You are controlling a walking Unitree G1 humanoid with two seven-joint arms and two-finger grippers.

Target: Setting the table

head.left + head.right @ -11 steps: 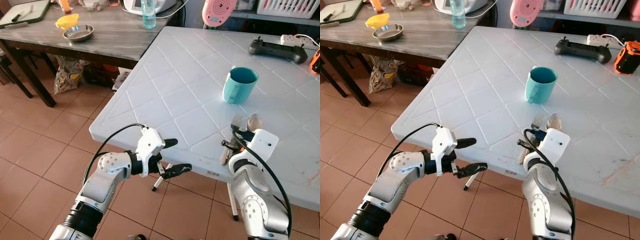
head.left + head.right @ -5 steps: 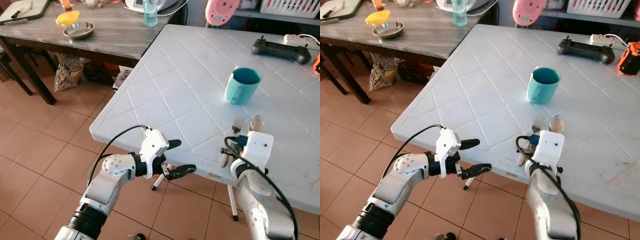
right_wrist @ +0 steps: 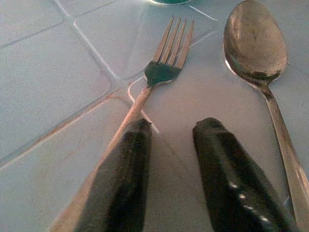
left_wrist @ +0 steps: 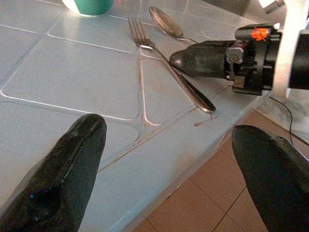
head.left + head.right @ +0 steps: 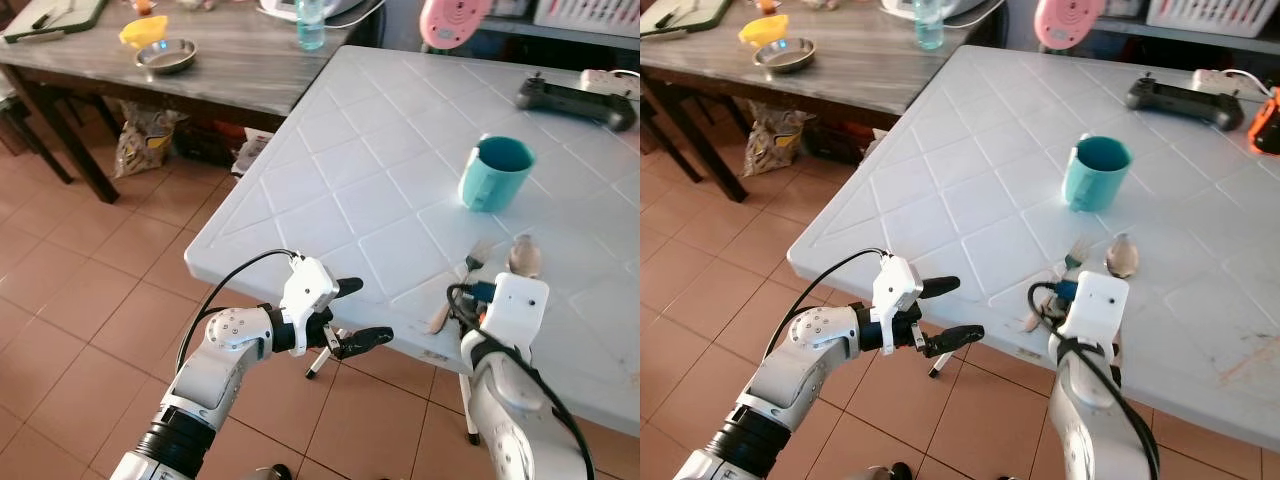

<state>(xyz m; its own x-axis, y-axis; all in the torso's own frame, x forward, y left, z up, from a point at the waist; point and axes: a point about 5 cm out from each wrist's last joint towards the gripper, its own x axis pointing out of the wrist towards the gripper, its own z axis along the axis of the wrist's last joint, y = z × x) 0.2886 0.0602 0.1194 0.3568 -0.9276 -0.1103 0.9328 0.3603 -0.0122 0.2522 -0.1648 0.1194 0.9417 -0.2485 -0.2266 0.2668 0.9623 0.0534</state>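
Left eye view: we are looking down at a white table [image 5: 340, 130] standing over tiled floor.
Left gripper [image 5: 352, 313]: we are holding it forward, elbow bent, just off the table's near edge; its fingers are spread wide apart, gripping nothing.
Fork [image 3: 159, 72]: it is lying flat near the table's near edge, tines pointing toward the teal cup [image 5: 494, 173].
Right gripper [image 3: 169, 159]: we are holding it low between the fork and the spoon, fingers slightly parted and holding nothing.
Spoon [image 3: 254, 43]: it is lying just beside the fork, on its right.
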